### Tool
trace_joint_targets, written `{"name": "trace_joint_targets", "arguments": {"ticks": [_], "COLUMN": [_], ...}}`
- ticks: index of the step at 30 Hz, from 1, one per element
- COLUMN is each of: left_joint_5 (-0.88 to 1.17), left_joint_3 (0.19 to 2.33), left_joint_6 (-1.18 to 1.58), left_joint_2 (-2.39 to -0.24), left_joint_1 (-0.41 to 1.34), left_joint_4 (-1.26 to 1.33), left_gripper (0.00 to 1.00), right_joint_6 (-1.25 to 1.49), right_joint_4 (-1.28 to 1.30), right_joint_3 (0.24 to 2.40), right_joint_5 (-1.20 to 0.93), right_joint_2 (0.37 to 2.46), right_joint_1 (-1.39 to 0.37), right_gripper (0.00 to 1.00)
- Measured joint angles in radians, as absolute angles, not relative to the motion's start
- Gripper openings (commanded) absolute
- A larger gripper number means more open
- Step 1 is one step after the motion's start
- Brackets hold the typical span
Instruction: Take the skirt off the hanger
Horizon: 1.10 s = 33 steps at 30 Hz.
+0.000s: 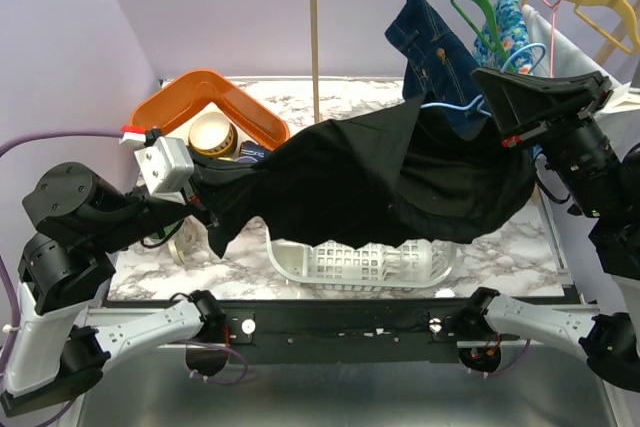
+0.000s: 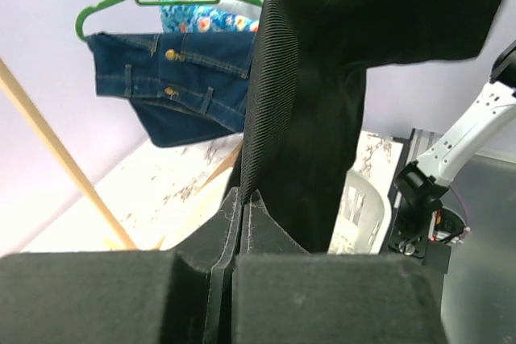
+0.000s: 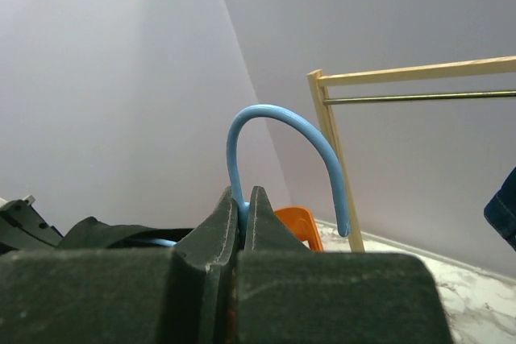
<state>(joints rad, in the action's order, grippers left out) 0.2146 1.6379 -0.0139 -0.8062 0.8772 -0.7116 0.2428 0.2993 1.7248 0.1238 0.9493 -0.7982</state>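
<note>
a: entry. we see the black fabric skirt (image 1: 380,182) stretched between the two arms. it hangs in the air above the white perforated plastic basket (image 1: 350,262) on the marble-patterned table (image 1: 520,247).

b: left gripper (image 2: 242,203)?

a: pressed together on a ribbed edge of the skirt. in the left wrist view the cloth runs up out of the fingertips.

b: and the right gripper (image 3: 246,203)?

a: pinching the light blue thin-rod hanger (image 3: 282,138) at the foot of its hook. the hook curves free above the fingers.

b: we note the skirt's right end bunched at that hanger, under the right arm. how it is fastened there we cannot tell.

a: behind: a dark blue denim garment (image 2: 177,86) on a green plastic hanger (image 2: 177,1) by the wooden rack (image 1: 314,37), and an orange plastic tray (image 1: 215,97) at back left.
</note>
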Motion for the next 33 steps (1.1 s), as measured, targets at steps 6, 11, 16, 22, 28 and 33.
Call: {"name": "trace_joint_targets", "arguments": {"ticks": [6, 11, 16, 22, 28, 33], "left_joint_5": [0.220, 0.218, 0.244, 0.279, 0.272, 0.117], "left_joint_3": [1.617, 1.604, 1.594, 1.594, 1.595, 1.599], "left_joint_6": [0.012, 0.016, 0.016, 0.012, 0.008, 0.016], "left_joint_2": [-0.817, -0.819, -0.834, -0.903, -0.942, -0.892], "left_joint_1": [0.878, 0.877, 0.877, 0.877, 0.877, 0.879], "left_joint_4": [-0.694, -0.683, -0.655, -0.628, -0.636, -0.656], "left_gripper": [0.86, 0.95, 0.95, 0.00, 0.00, 0.00], "right_joint_6": [0.247, 0.270, 0.300, 0.326, 0.311, 0.271], "right_joint_4": [0.281, 0.277, 0.271, 0.252, 0.247, 0.205], "right_joint_3": [1.707, 1.685, 1.673, 1.673, 1.657, 1.557], "right_joint_5": [0.123, 0.101, 0.054, 0.011, 0.062, 0.192], "right_joint_2": [0.941, 0.942, 0.950, 0.969, 0.968, 0.899], "right_joint_1": [-0.798, -0.797, -0.797, -0.797, -0.796, -0.799], "right_gripper": [0.01, 0.01, 0.01, 0.01, 0.01, 0.01]}}
